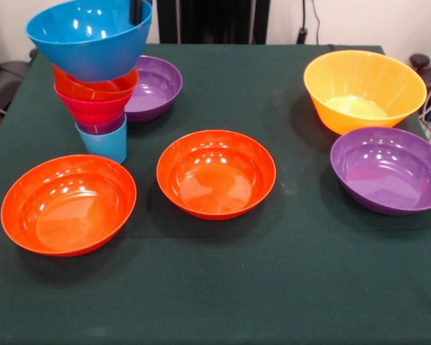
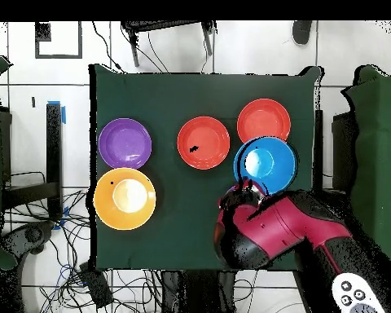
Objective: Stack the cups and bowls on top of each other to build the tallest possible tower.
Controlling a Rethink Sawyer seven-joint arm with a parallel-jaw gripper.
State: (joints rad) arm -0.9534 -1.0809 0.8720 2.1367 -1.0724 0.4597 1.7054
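Observation:
The tower [image 1: 97, 93] stands at the left of the front view. A light blue cup [image 1: 103, 142] is lowest, with a purple cup [image 1: 100, 127], a pink bowl [image 1: 93, 108] and a small orange bowl [image 1: 93, 86] above it. The medium blue bowl [image 1: 90, 36] [image 2: 265, 161] is held above them. My gripper [image 1: 136, 11] [image 2: 246, 189] shows as a dark piece at the blue bowl's far rim, closed on it. Loose on the cloth are two orange-red bowls [image 1: 68, 205] [image 1: 215, 172], two purple bowls [image 1: 154, 86] [image 1: 389, 169] and the yellow-orange bowl [image 1: 364, 90].
The table [image 1: 223, 287] has a dark green cloth. In the overhead view my red and black arm [image 2: 272, 228] reaches over the table's edge to the tower and covers the purple bowl beside it. Cables lie on the floor round the table.

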